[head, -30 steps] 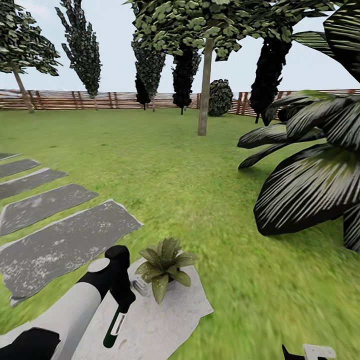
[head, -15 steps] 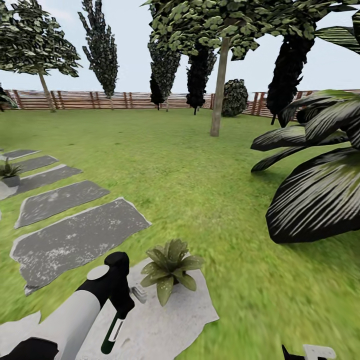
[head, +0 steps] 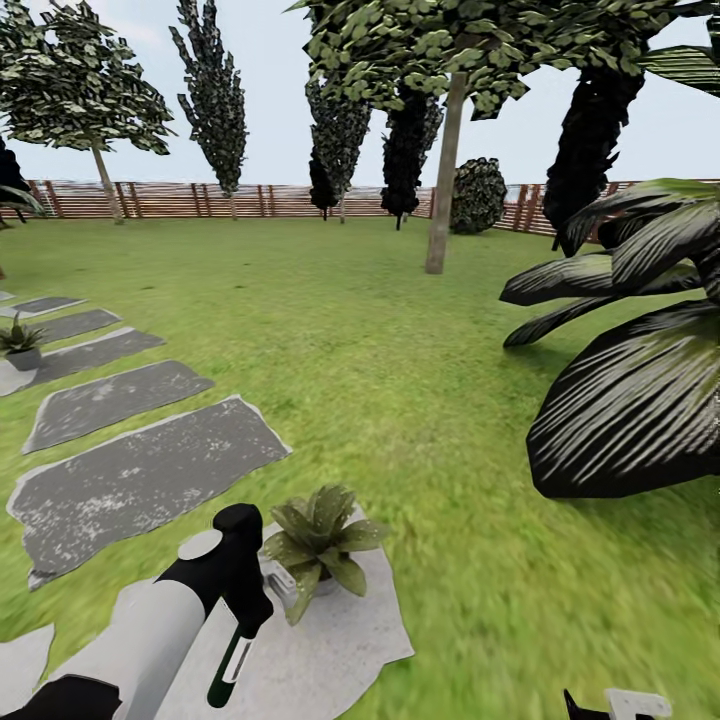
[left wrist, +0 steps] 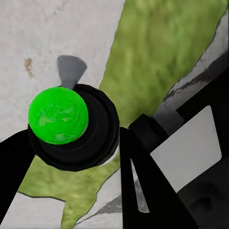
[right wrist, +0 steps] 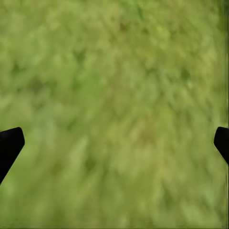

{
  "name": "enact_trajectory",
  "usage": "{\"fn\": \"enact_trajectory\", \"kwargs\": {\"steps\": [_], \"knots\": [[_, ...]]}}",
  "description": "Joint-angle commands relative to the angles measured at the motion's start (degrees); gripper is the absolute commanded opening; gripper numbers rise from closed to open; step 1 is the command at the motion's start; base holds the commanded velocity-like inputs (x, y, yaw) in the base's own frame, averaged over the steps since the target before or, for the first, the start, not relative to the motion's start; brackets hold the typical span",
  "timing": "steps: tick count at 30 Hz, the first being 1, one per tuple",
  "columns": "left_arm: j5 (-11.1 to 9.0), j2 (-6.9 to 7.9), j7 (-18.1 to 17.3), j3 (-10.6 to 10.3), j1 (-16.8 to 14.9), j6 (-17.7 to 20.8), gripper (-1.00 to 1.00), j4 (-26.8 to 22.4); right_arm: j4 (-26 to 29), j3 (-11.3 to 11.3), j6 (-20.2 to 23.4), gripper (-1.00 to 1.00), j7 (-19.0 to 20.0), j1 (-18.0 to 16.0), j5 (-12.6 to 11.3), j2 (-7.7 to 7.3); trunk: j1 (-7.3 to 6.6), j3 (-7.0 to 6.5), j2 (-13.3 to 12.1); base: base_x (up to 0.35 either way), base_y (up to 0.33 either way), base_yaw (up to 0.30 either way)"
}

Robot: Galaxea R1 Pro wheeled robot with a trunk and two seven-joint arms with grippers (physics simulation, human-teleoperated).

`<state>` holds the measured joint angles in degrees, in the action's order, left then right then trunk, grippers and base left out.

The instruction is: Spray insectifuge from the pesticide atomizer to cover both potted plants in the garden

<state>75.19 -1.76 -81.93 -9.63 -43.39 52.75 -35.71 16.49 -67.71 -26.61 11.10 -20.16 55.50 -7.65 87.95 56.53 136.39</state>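
View swings left; nothing itself moves.
My left gripper (left wrist: 76, 143) stays clamped on the green-capped black atomizer (left wrist: 71, 126), grey-potted leafy plant (head: 315, 540) just beyond; right gripper (right wrist: 114, 143) spread apart.

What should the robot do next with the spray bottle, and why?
Probably aim and squeeze. The left gripper holds the atomizer, and its nozzel sits right beside the near potted plant on the pale stone. A small tilt toward the leaves should put the spray on them. The far potted plant can wait.
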Motion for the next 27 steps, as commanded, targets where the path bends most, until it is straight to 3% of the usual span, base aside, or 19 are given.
{"fn": "enact_trajectory", "kwargs": {"steps": [1,12,22,27], "knots": [[0.57,-0.05,-0.6,-0.04,-0.03,0.6,-1.0,-0.07,0.01,-0.49,-0.2,1.0,0.46,-0.06,0.14,0.0,-0.01,0.06,0.03,0.001,-0.271,0.0],[0.57,-0.09,-0.6,0.05,-0.03,0.6,-1.0,-0.08,0.03,-0.49,-0.23,1.0,0.41,-0.06,0.14,0.0,-0.01,0.06,0.03,0.085,-0.266,0.014],[0.57,0.06,-0.6,0.04,-0.03,0.6,-1.0,0.38,0.03,-0.49,-0.22,1.0,0.42,-0.06,0.14,0.0,-0.01,0.06,0.03,0.131,-0.184,0.253],[0.62,0.25,-0.5,5.19,-0.03,0.53,-1.0,0.54,0.03,-0.49,-0.22,1.0,0.41,-0.06,0.14,0.0,-0.01,0.06,0.03,0.004,-0.005,0.272]]}}
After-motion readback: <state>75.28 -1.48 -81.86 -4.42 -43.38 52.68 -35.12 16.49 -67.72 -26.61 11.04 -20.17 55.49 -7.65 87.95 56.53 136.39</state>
